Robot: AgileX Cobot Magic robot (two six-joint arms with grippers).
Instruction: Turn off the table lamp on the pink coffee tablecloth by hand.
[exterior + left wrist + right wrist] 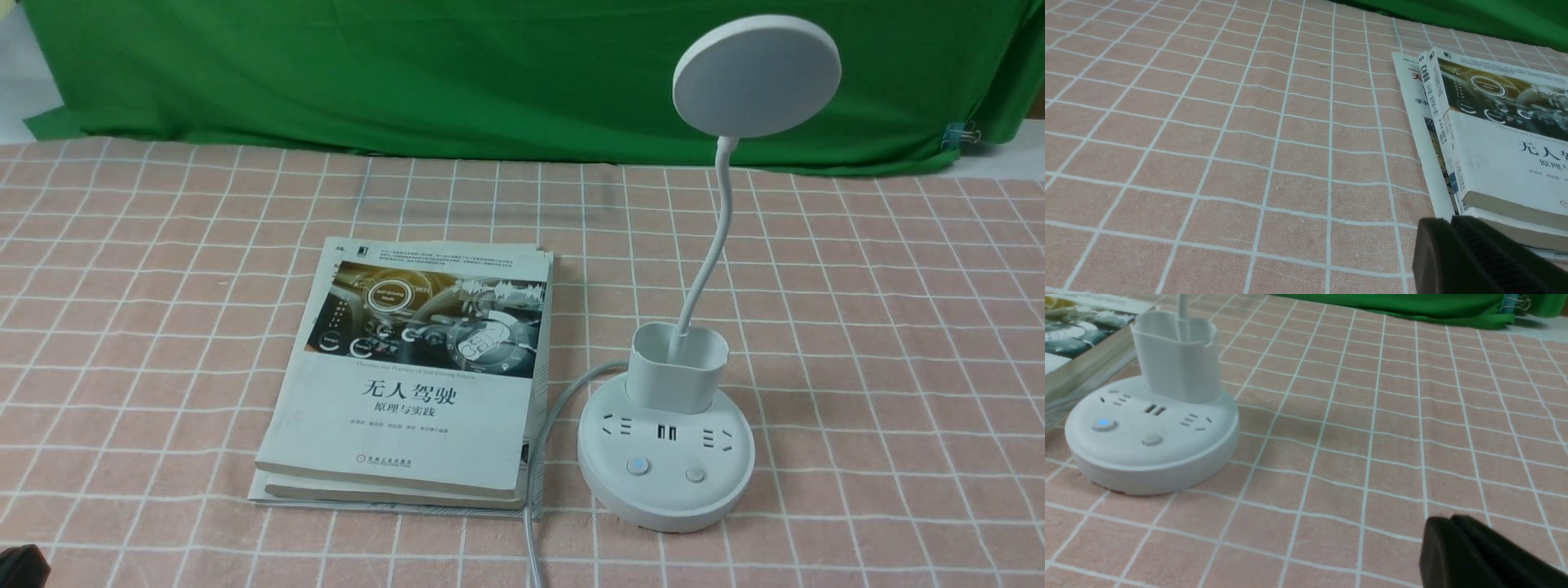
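On the salmon-pink white-gridded tablecloth (857,327) covering the counter, the white plastic table lamp (665,457) stands just right of a stack of white paperback books (408,384). Only the front view shows its round disc head; the right wrist view shows one base button glowing blue. Each wrist view shows black fingers (1478,257) (1474,555) pressed together, empty, above cloth, apart from the lamp.
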